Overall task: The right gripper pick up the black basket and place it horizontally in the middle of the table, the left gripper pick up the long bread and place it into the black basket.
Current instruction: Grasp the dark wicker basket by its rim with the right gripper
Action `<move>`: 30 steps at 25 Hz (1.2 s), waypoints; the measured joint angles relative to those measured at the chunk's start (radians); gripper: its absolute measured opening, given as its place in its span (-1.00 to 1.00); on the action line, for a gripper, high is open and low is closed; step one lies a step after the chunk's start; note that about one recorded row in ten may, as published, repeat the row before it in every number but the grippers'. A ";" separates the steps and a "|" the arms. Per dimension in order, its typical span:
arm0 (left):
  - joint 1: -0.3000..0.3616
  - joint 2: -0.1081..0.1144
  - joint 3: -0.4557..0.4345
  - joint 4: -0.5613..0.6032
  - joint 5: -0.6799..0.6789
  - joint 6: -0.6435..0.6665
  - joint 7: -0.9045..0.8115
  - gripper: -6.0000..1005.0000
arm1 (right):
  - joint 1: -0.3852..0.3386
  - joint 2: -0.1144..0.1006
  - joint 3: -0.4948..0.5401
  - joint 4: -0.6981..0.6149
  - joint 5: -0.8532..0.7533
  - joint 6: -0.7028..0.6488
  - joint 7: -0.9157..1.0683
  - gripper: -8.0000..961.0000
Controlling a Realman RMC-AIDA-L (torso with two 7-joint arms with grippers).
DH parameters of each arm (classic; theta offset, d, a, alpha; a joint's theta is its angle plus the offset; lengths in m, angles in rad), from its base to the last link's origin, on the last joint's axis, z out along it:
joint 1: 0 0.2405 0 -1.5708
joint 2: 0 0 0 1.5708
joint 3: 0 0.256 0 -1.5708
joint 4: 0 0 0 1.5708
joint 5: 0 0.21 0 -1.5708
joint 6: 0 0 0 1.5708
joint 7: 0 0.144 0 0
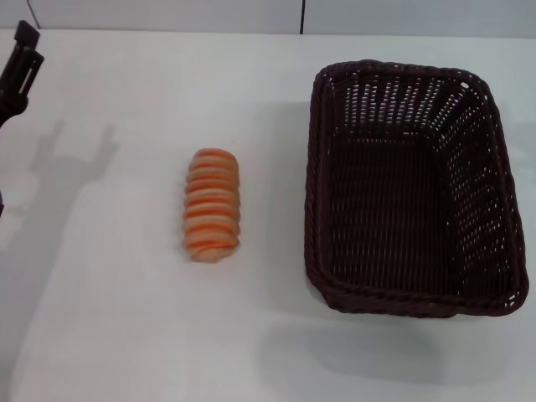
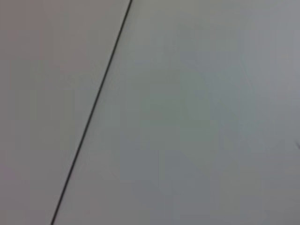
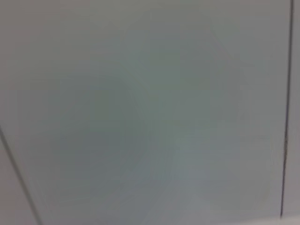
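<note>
Dark woven wicker basket point(image 1: 414, 188) upright, right on white tabletop point(image 1: 109, 335) — untouched; right end effector unseen, grip empty — basket pickup first.

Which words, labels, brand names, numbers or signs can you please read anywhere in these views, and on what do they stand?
None: no readable text appears in any view.
The dark brown-black woven wicker basket carries no label or tag.
The orange-and-tan striped oblong bread bears only its stripes.
The plain white tabletop is unmarked.
The black left tool at the table's far left edge shows no lettering.
Both wrist views show only blank pale surfaces with thin dark seams.
</note>
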 joint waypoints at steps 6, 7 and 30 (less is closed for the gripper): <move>0.003 0.000 -0.021 0.010 0.001 0.003 0.007 0.69 | 0.065 0.000 0.032 -0.025 0.100 0.221 0.027 0.20; 0.003 0.000 -0.023 0.011 0.002 0.003 0.010 0.69 | 0.071 0.000 0.036 -0.018 0.126 0.242 0.036 0.20; -0.023 0.017 -0.039 0.063 0.000 0.053 0.005 0.69 | 0.104 0.001 -0.014 0.101 0.167 0.413 0.158 0.19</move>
